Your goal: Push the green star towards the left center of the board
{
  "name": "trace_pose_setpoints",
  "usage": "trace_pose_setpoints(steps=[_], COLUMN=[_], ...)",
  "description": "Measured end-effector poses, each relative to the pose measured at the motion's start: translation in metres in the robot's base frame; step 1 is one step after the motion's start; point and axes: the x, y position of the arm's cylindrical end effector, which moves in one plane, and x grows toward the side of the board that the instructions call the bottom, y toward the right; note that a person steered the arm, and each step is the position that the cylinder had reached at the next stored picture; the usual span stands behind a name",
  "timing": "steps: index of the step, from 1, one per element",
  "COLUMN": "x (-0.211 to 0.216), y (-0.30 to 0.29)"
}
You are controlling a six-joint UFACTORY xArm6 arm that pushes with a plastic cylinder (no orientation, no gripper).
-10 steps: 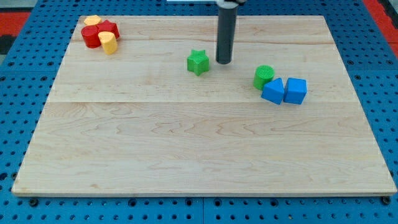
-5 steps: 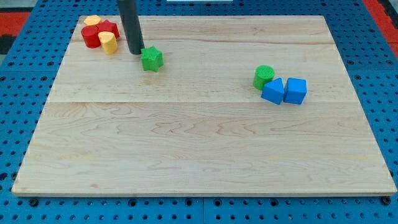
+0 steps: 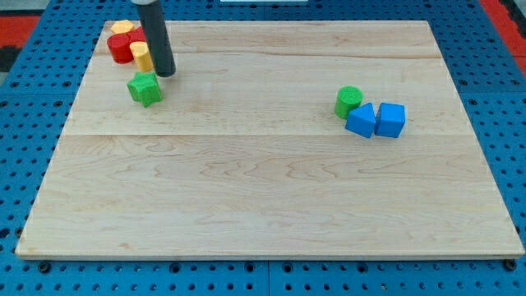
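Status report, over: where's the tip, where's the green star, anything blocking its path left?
My tip sits just up-right of the green star. Star at upper left of the board. Red and yellow blocks cluster above it; leftward path looks open.

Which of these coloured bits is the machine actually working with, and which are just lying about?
In the job:
- green star, near the view's upper left
- my tip, just up and right of the star

Lying about:
- red blocks and yellow blocks, top left corner
- green cylinder
- two blue blocks, right side
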Motion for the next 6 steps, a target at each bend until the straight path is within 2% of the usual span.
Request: trace_pose_setpoints(steps=[2,3,4,5,6], x=[0.098,0.085,0.096,0.167,0.183], y=[-0.037,-0.015,0.048,0.05,0.015])
